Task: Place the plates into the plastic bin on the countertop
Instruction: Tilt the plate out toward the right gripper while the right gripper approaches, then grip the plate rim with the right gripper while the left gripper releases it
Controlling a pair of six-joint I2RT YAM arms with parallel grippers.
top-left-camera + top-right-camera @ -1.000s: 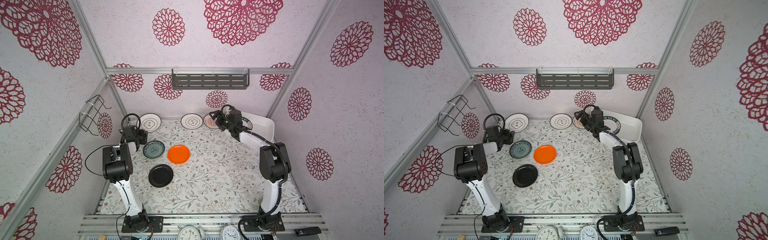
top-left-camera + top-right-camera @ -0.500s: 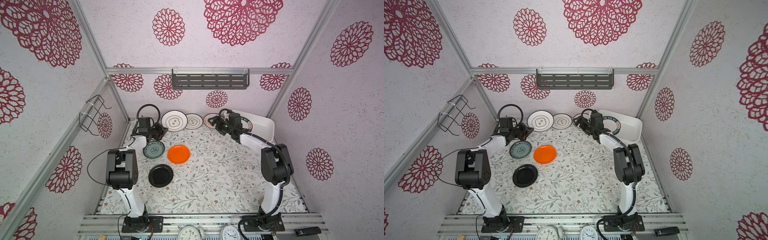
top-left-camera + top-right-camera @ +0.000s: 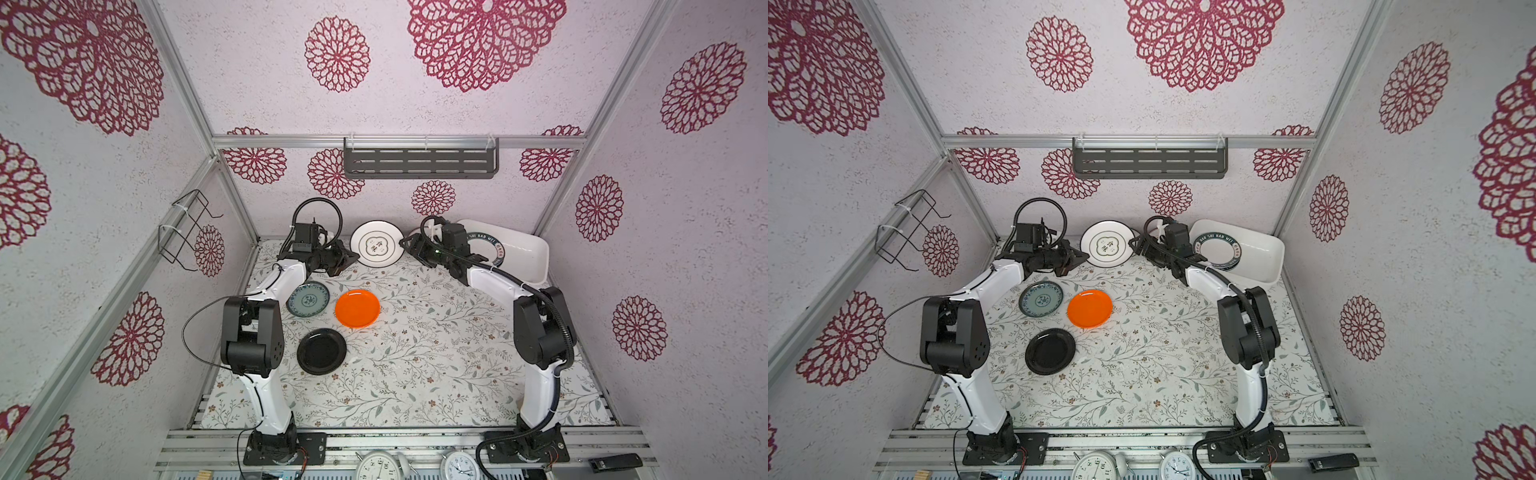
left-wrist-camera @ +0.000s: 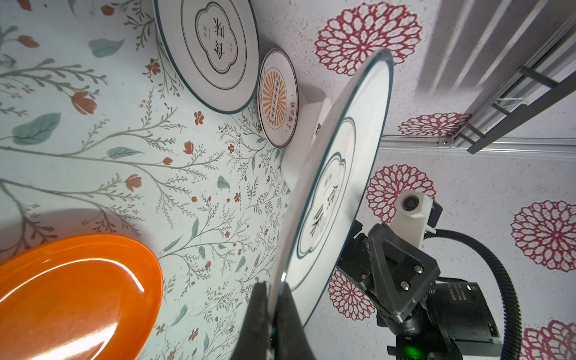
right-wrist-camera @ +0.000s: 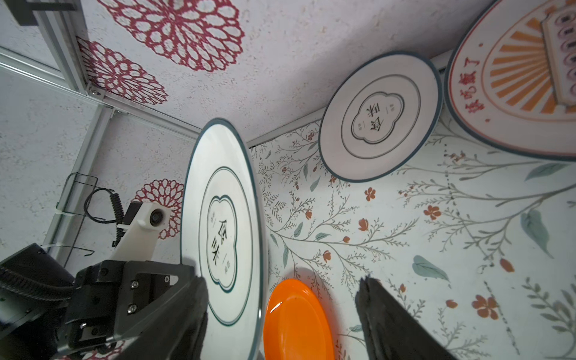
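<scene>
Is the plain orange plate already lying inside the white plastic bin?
No, in a top view the plain orange plate lies flat on the flowered countertop, well apart from the white plastic bin.

Seven plates can be counted. Two are white with thin rings: the mid-air ringed plate (image 3: 376, 243) and the leaning ringed plate (image 4: 212, 46). The rest come singly: one sunburst plate (image 4: 277, 103), one teal plate (image 3: 307, 299), one orange plate (image 3: 357, 308), one black plate (image 3: 322, 351), one green-lettered plate (image 3: 488, 249) (anything stacked under it cannot be seen). There is one plastic bin (image 3: 534, 259), one wall shelf (image 3: 419, 164), one wire rack (image 3: 187, 230), and two clocks: the larger clock (image 3: 376, 467) and the smaller clock (image 3: 459, 468).
</scene>
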